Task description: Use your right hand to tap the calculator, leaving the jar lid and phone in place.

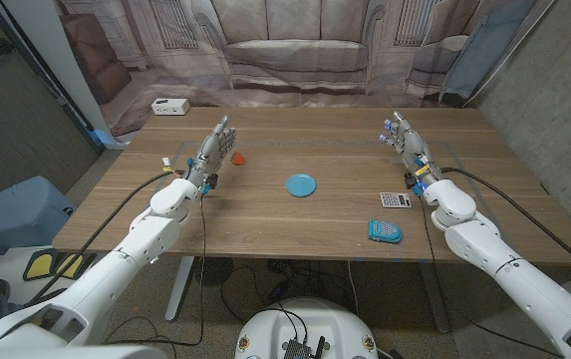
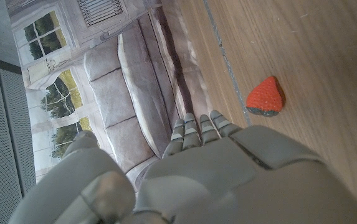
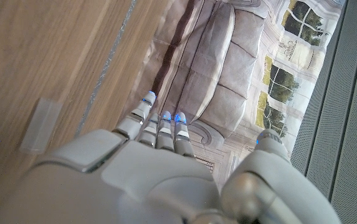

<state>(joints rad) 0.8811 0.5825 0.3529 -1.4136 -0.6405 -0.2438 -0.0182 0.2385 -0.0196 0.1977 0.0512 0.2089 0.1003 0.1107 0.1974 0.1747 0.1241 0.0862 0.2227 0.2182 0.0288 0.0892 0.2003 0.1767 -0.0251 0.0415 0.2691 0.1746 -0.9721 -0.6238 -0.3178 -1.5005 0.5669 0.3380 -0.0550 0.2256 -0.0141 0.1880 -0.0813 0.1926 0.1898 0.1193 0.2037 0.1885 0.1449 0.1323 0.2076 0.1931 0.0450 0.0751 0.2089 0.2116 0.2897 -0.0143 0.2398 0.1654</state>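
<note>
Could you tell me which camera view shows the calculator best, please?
The head view: the calculator lies in plain sight on the wooden table, just inside the right hand, with a blue phone nearer the robot. From the wrist views I can make out no calculator, just tabletop and backdrop.

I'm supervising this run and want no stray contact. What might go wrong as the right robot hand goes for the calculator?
1. The phone lies just nearer the robot than the calculator, both beside the right robot hand; a lowering forearm may nudge it.
2. The blue jar lid sits further inboard; overshooting could push it.
3. The calculator is small and lies loose, so a hard tap might slide it.
</note>
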